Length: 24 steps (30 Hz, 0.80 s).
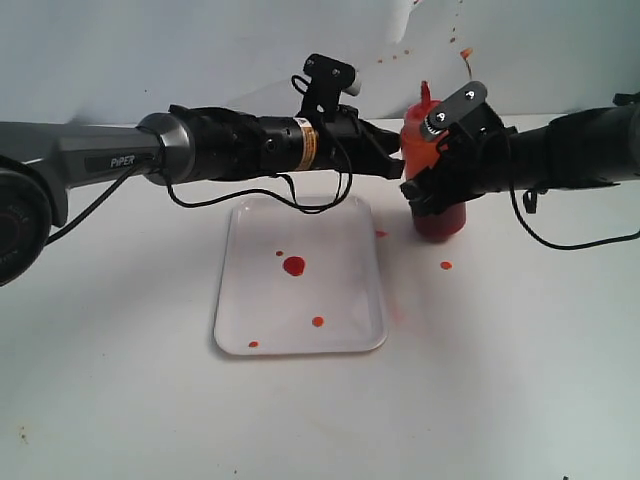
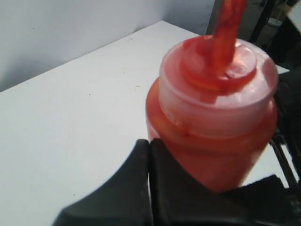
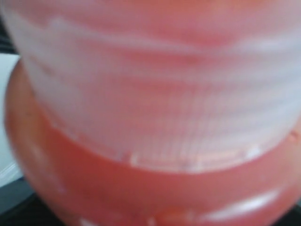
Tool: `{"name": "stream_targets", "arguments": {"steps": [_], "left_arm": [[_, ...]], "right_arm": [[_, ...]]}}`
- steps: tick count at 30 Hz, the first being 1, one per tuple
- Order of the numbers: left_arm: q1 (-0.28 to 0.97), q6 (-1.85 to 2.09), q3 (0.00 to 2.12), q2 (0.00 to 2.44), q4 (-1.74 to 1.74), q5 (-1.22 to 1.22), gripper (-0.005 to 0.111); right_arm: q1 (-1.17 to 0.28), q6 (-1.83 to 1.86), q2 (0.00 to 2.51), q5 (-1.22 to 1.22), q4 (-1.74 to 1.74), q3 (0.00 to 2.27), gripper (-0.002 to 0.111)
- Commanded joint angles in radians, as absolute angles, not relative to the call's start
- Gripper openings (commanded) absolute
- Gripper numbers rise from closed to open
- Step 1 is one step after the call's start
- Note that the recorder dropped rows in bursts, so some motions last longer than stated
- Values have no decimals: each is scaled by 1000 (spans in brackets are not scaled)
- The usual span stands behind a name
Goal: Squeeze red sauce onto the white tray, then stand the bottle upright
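Note:
The bottle (image 1: 441, 218) stands upright on the table just right of the white tray (image 1: 340, 240), its nozzle (image 1: 424, 92) pointing up. My right gripper (image 1: 425, 185) reaches in from the right, jaws clamped round the bottle's middle. The bottle (image 3: 150, 183) and its pale collar (image 3: 155, 94) fill the right wrist view and hide the fingers. My left gripper (image 1: 398, 165) stretches across above the tray's far edge. It is shut and empty, its tips (image 2: 149, 141) at the bottle's (image 2: 211, 141) shoulder. Red sauce (image 1: 293, 265) lies as a few drops on the tray.
Small red drops (image 1: 446, 265) dot the table between tray and bottle, and another drop (image 1: 381, 233) lies by the tray's far right corner. Red splashes (image 1: 405, 50) mark the back wall. A black cable (image 1: 560, 240) loops down from the right arm.

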<state>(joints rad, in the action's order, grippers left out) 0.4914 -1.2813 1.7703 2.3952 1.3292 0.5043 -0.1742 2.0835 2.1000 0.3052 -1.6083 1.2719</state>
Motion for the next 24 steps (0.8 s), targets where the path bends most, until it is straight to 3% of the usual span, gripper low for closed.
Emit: {"name": "stream_targets", "arguments": {"steps": [1, 4, 7, 10, 12, 15, 24], "left_arm": [[529, -1279, 1774, 2378, 1386, 681, 0], [529, -1279, 1774, 2378, 1386, 681, 0], [529, -1279, 1774, 2378, 1386, 681, 0], [529, -1279, 1774, 2378, 1398, 681, 0], [529, -1279, 1774, 2378, 1406, 681, 0], [529, -1279, 1774, 2378, 1415, 675, 0], [527, -1279, 1774, 2378, 1417, 672, 0]], "right_arm": [[-178, 2089, 2122, 329, -1625, 1281, 0], [-178, 2089, 2122, 329, -1625, 1281, 2], [-178, 2089, 2122, 329, -1622, 1281, 17], [-178, 2089, 2122, 329, -1622, 1281, 46], [-178, 2082, 2122, 326, -1622, 1281, 74], [-178, 2074, 2122, 321, -1622, 1281, 104], [-176, 1983, 2090, 318, -1548, 1269, 105]]}}
